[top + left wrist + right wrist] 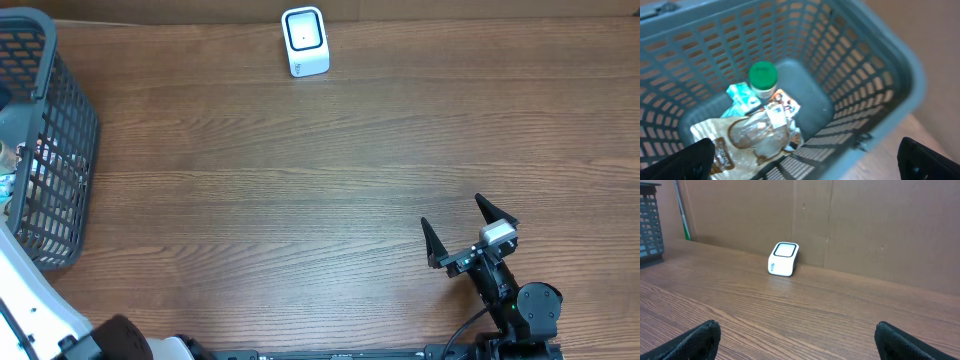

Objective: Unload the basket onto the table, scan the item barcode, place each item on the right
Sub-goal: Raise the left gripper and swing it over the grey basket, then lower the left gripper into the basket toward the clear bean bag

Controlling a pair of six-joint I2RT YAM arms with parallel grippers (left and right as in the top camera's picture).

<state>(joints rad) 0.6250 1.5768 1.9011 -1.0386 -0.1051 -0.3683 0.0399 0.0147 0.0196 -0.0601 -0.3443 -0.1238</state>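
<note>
Nearest the robot's base, the right pincer (pixel 452 212) hovered low over the desk (pixel 300 200) with its jaws spread wide and nothing between them. It faced the far edge.

Off to the left, the left pincer (pixel 807 165) hung above the grey basket (pixel 880 65), equally released and empty. Its two fingertips showed only at the bottom corners of the wrist view. On the basket floor lay the goods to be scanned, in a loose heap: a green-capped bottle (pixel 763 76), with a crumpled clear packet (pixel 757 135) and a teal packet (pixel 740 95) pressed against it. No barcode could be made out in that blurred view.

At the far edge, well apart from the basket, the white scanner (pixel 305 40) stood against the cardboard wall with its window tilted upward.

The likely trouble was the heap itself. Jaws closing on the bottle might pinch packet film along with it, or skid off the round cap. A fingertip coming down close to the mesh wall could snag in it. An item lifted with its code turned away from the window would not read, and a weak hold could fail on the carry across the desk.
</note>
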